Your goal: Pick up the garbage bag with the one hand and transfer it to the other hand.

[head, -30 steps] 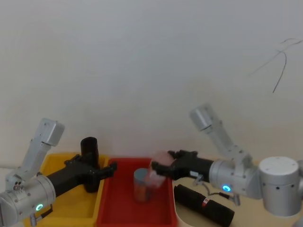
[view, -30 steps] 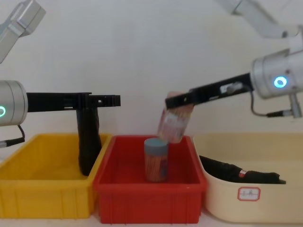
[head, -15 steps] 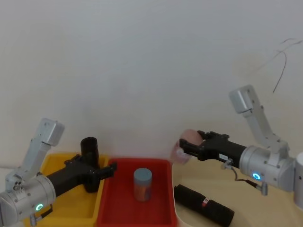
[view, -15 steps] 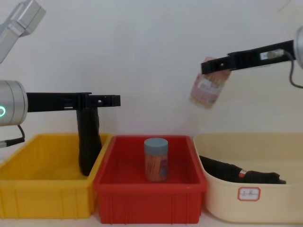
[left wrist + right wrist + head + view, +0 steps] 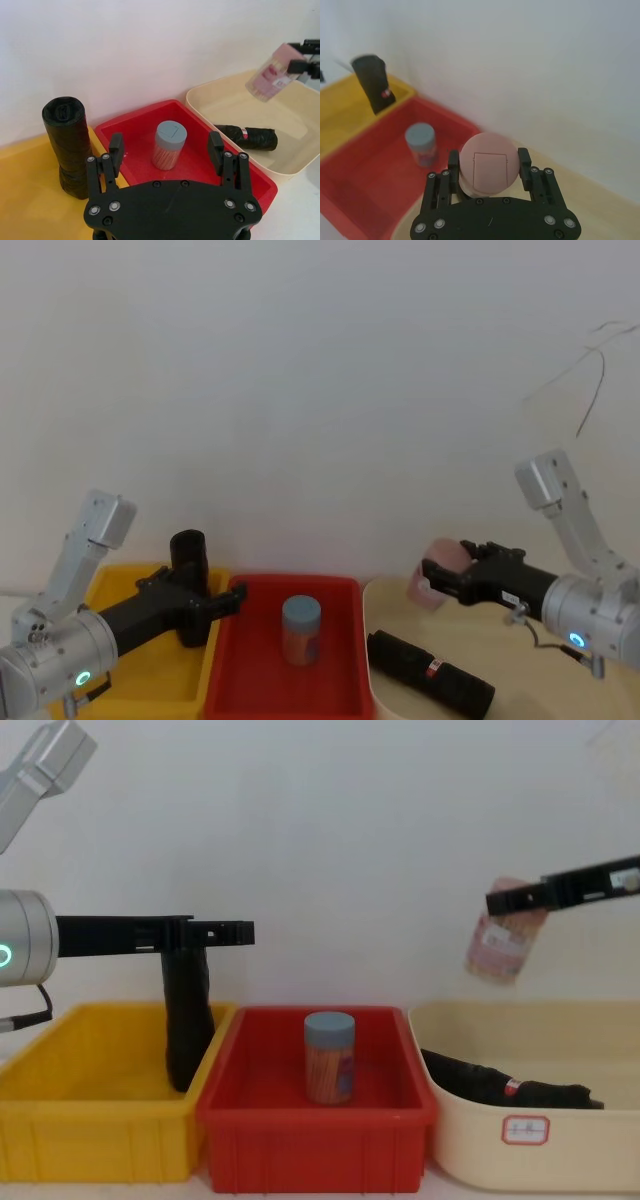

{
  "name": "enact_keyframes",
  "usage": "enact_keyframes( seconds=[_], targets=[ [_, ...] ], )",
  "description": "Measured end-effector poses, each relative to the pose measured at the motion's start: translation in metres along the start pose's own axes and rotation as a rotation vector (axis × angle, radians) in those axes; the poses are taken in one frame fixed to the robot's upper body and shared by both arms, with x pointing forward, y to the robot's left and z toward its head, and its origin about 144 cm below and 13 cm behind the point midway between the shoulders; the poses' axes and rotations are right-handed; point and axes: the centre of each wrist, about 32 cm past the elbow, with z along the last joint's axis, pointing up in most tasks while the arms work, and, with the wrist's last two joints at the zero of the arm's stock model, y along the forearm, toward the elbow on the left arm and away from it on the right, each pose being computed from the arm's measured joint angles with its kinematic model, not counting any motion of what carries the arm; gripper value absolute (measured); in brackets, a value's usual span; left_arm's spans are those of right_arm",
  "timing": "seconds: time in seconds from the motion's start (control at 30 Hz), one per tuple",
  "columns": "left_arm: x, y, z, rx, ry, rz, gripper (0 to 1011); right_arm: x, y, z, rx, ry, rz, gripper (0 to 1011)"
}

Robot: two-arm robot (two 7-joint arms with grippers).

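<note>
Over the cream bin (image 5: pixel 470 1145), the right gripper (image 5: pixel 432 578) holds a pink jar (image 5: pixel 500 942). Left gripper (image 5: pixel 235 932) waits with fingers wide beside the upright black roll (image 5: pixel 186 1020). The bag (image 5: pixel 430 673) lies untouched.

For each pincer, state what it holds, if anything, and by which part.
The right pincer grips a pink-lidded jar by its lid end, hanging tilted above the cream bin. The left pincer is open and holds nothing.
</note>
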Motion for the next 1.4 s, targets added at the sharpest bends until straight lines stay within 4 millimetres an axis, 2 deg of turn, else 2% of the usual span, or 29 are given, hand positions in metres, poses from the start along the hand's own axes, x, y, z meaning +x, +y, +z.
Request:
enact_keyframes(
  seconds=[0.6, 0.7, 0.83, 1.03, 1.4],
  targets=[
    [0.000, 0.000, 0.000, 0.000, 0.000, 0.000, 1000, 0.012, 0.011, -0.043, -0.101, -0.025, -0.081, 676],
    [0.000, 0.000, 0.000, 0.000, 0.000, 0.000, 1001, 0.014, 0.013, -0.048, -0.111, -0.026, -0.093, 717],
    [0.000, 0.000, 0.000, 0.000, 0.000, 0.000, 1000, 0.015, 0.014, -0.052, -0.117, -0.026, -0.100, 869],
    [0.000, 0.000, 0.000, 0.000, 0.000, 0.000, 1001, 0.016, 0.016, -0.056, -0.125, -0.028, -0.110, 1002],
    [0.000, 0.000, 0.000, -0.001, -0.001, -0.009, 1001, 0.013, 0.013, -0.060, -0.089, -0.026, -0.119, 1000]
  ],
)
